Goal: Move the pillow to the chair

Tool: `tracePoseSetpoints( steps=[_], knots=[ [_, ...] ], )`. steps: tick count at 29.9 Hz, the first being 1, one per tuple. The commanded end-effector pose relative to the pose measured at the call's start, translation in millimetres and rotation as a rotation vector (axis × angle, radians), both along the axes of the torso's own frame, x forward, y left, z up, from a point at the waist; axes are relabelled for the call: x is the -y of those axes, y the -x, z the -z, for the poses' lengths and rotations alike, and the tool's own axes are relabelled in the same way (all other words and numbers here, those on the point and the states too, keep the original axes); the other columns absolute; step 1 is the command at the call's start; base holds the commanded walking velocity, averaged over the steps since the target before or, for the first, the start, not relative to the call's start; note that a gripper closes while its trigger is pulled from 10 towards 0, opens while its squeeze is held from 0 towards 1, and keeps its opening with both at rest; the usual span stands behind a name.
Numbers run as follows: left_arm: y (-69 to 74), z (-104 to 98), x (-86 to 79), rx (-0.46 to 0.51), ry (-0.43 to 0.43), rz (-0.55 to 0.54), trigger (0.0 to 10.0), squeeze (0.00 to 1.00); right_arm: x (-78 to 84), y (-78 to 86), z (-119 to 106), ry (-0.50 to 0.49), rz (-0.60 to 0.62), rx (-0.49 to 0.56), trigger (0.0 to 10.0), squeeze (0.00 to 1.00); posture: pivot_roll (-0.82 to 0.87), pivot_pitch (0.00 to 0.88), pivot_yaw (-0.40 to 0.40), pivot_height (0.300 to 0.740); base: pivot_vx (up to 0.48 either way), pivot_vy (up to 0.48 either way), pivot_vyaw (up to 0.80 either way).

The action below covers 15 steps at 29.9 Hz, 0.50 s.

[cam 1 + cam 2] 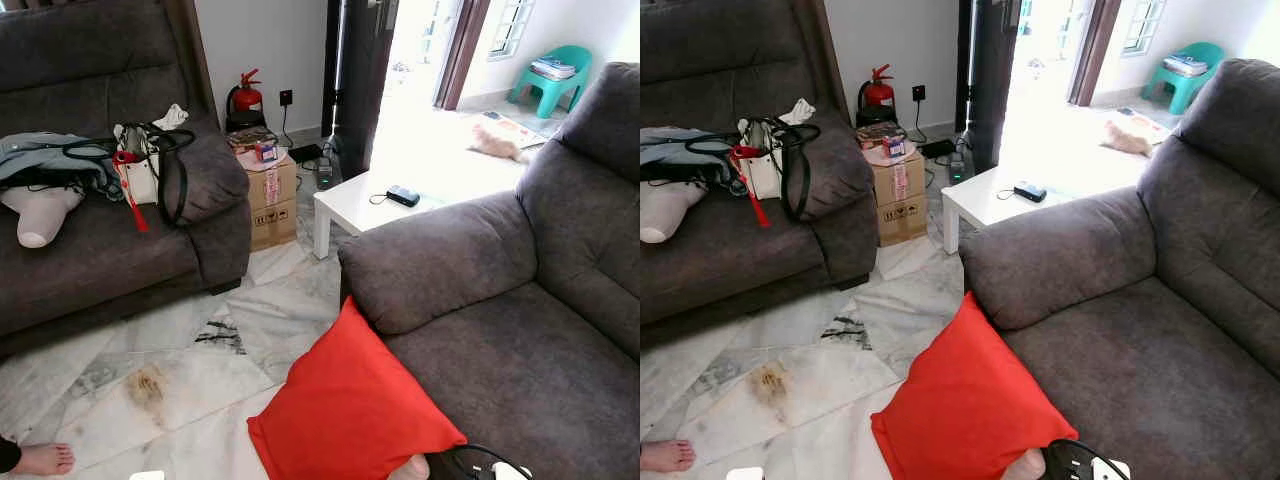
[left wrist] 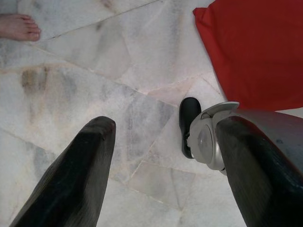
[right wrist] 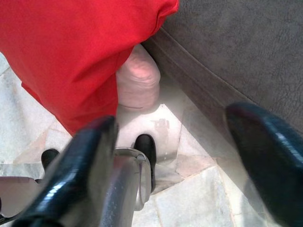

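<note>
One red pillow stands tilted on the marble floor, leaning against the front edge of the grey sofa; that edge props it up. A pale bolster sits wedged behind its lower corner. Left gripper hangs over bare floor, fingers spread, empty. Right gripper points down beside the pillow, fingers apart, holding nothing. One teal chair stands well apart, beyond the doorway.

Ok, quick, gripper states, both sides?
Left gripper: open, holding nothing, above the floor.
Right gripper: open, holding nothing, near the red pillow.
</note>
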<state>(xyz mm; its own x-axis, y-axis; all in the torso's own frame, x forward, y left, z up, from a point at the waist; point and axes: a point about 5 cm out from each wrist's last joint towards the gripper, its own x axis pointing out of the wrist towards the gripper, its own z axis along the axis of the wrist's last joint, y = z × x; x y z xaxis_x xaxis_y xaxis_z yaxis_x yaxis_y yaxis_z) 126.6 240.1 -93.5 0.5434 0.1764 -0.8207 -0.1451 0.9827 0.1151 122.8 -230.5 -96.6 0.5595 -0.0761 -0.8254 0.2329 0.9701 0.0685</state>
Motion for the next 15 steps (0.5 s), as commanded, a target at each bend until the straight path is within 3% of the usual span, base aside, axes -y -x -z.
tracePoseSetpoints(
  steps=[1, 4, 5, 6, 7, 11, 13, 15],
  knots=[
    [1.8, 0, -2.8, -0.010, -0.010, 0.005, 10.0, 0.00, 0.1, -1.3, -1, -0.001, 0.013, 0.016, 10.0, 1.00, 0.04, 0.000, -0.026, 0.740, 0.000, 0.000, 0.00],
    [1.4, -1, -3.5, 0.008, -0.019, 0.003, 10.0, 0.00, 0.7, -1.5, -1, 0.007, 0.021, 0.032, 10.0, 1.00, 0.04, 0.000, -0.023, 0.740, 0.000, 0.000, 0.00],
    [1.0, -2, -4.6, 0.034, -0.031, -0.015, 10.0, 0.00, 0.7, -2.1, -2, 0.009, 0.022, 0.048, 10.0, 0.42, 0.04, 0.000, -0.019, 0.740, 0.000, 0.000, 0.00],
    [1.1, -3, -5.5, 0.056, -0.040, -0.034, 10.0, 0.00, 0.9, -2.1, -3, 0.012, 0.022, 0.058, 10.0, 0.42, 0.04, 0.000, -0.019, 0.740, 0.000, 0.000, 0.00],
    [1.1, -4, -6.0, 0.067, -0.048, -0.041, 10.0, 0.00, 1.1, -2.2, -3, 0.012, 0.024, 0.065, 10.0, 0.02, 0.04, 0.000, -0.019, 0.740, 0.000, 0.000, 0.00],
    [-0.4, -9, -8.3, 0.163, -0.081, -0.091, 10.0, 0.00, 2.6, -3.5, -6, 0.020, 0.043, 0.122, 10.0, 0.00, 0.04, 0.000, -0.020, 0.740, 0.000, 0.000, 0.00],
    [-8.5, -14, -9.3, 0.230, -0.101, -0.085, 10.0, 0.00, 3.7, -3.6, -7, 0.027, 0.060, 0.150, 10.0, 0.00, 0.04, 0.000, -0.020, 0.740, 0.000, 0.000, 0.00],
    [-59.4, -42, -12.7, 0.417, -0.158, -0.035, 10.0, 0.00, 4.0, -13.5, -12, 0.031, 0.061, 0.209, 10.0, 0.00, 0.04, 0.000, -0.019, 0.740, 0.000, 0.000, 0.00]
  ],
)
